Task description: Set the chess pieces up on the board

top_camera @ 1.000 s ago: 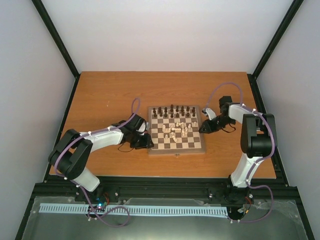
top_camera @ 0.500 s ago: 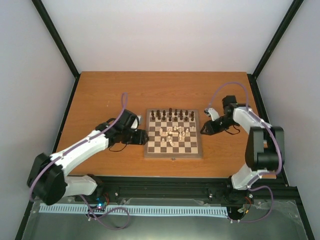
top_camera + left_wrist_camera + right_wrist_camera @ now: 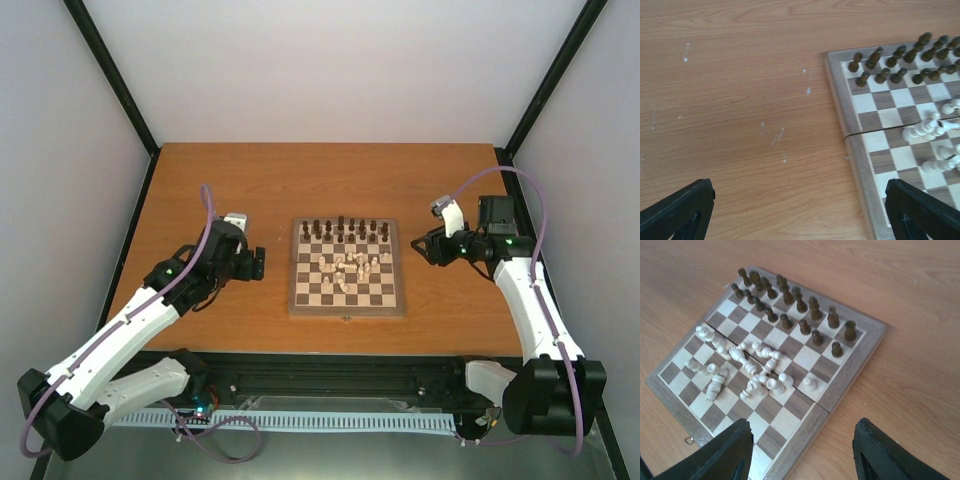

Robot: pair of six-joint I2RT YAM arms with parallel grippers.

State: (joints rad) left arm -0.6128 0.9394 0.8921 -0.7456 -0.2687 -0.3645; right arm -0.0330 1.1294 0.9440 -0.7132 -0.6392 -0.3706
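We hold our left gripper point(image 3: 254, 264) at nine o'clock and right gripper point(image 3: 426, 247) at three o'clock of the board point(image 3: 347, 306), both gaping empty; dark pieces point(image 3: 345, 229) line twelve o'clock, cream pieces point(image 3: 350, 268) lie jumbled centrally.

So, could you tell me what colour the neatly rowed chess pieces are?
Those small turned wooden pieces are dark brown, clearest in the right wrist view.

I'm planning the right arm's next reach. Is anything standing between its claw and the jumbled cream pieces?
Yes, a lone cream pawn. The right claw hangs open beside the board's right edge; only bare table, bare squares and that pawn lie between it and the jumbled cream pieces. The dark pieces stand along the far side, off that path.
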